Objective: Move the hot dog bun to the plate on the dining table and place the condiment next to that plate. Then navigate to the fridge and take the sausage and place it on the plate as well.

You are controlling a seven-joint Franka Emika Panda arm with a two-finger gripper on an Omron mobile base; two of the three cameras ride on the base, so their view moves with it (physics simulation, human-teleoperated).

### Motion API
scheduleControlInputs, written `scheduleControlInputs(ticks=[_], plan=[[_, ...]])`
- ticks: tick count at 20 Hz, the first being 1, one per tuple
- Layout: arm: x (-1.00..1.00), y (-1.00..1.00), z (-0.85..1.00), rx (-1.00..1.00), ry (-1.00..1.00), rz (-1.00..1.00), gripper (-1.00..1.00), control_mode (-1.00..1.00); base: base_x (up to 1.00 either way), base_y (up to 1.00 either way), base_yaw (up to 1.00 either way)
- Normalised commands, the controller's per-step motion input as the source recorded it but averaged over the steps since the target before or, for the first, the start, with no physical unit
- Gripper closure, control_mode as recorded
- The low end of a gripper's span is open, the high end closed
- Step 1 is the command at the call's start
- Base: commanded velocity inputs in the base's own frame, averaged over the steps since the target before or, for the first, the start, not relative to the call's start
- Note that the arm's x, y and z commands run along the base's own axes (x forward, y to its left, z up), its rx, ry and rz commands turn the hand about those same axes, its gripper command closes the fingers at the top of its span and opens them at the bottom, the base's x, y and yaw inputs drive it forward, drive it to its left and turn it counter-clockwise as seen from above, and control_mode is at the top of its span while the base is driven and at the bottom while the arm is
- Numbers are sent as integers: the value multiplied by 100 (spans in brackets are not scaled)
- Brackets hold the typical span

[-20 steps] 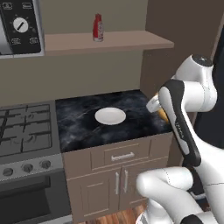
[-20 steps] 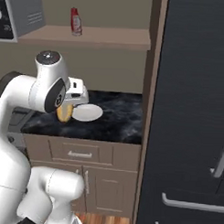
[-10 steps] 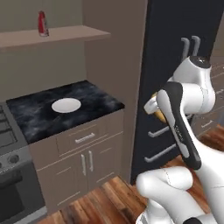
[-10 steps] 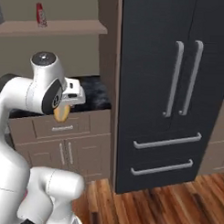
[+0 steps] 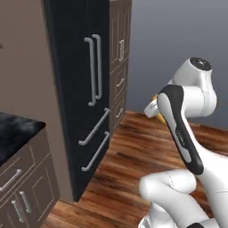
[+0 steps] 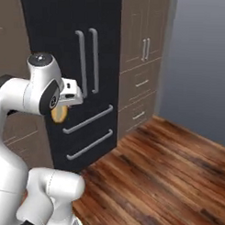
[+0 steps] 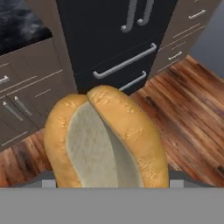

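Note:
The hot dog bun (image 7: 105, 140), golden-tan with a pale split, sits large and close in the hand view, held between the gripper's fingers. In the base views it hangs as a small tan shape (image 5: 152, 109) (image 6: 58, 114) under the hand, well above the floor. My gripper (image 6: 61, 108) is shut on it, raised in front of the arm's upper link. The fridge (image 5: 75, 84) (image 6: 61, 39) (image 7: 100, 30), tall and matte black with long grey handles and drawer bars, stands ahead with its doors closed. The plate, dining table, condiment and sausage are out of view.
Brown tall cabinets (image 5: 120, 53) (image 6: 144, 55) stand to the right of the fridge. A black marbled worktop over drawers (image 5: 13, 131) (image 7: 17, 26) lies to its left. Wooden floor (image 6: 167, 171) stretches in front toward a grey wall (image 6: 203, 67).
The whole picture has swung: the worktop with the white plate and the shelf slid off left, and the fridge and floor came in. The bun stays in the gripper.

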Motion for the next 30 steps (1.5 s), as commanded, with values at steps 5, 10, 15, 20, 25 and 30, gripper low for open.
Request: scheduleControlInputs(ticks=[5, 10, 15, 20, 25, 30], plan=[[0, 0, 0, 0, 0, 0, 100, 100, -3, 0, -100], [0, 0, 0, 0, 0, 0, 100, 100, -1, 0, -100], [0, 0, 0, 0, 0, 0, 100, 100, -3, 1, -98], [0, 0, 0, 0, 0, 0, 100, 100, -10, 8, -93], [0, 0, 0, 0, 0, 0, 100, 100, -19, 29, -81], [0, 0, 0, 0, 0, 0, 100, 100, -37, 14, -53]])
